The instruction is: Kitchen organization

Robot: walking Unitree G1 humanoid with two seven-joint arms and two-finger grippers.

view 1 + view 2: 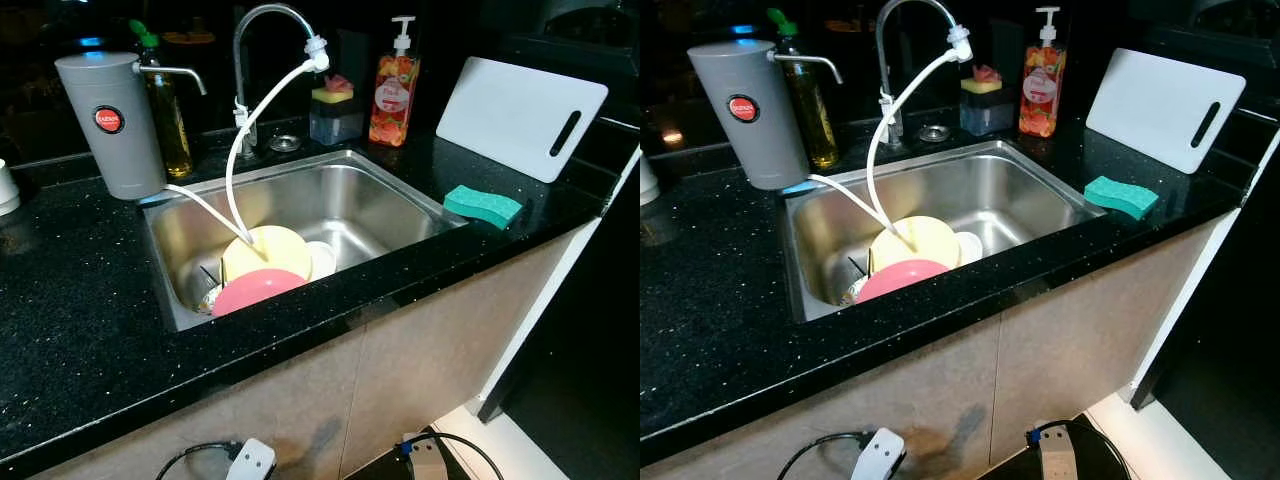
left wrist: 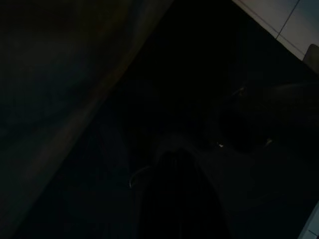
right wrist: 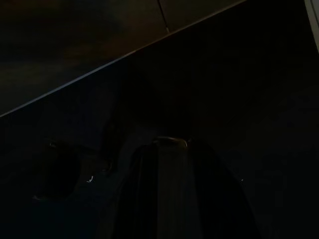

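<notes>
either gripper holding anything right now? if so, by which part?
Cannot be told. Both wrist views are too dark to show the fingers. The pink plate and yellow plate lie untouched in the steel sink.

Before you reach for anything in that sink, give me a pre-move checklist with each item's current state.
1. Dishes located: ok. A yellow plate and a pink plate lean together in the sink, with a white dish beside them.
2. Path into the sink: not ok. A white hose hangs from the faucet down onto the yellow plate.
3. Landing space on the counter: ok. Bare black counter lies left of the sink.
4. Cleaning items at hand: ok. A green sponge lies on the counter right of the sink, and a soap dispenser stands behind it.
5. Grippers ready: cannot tell. Both wrist views are too dark.
</notes>
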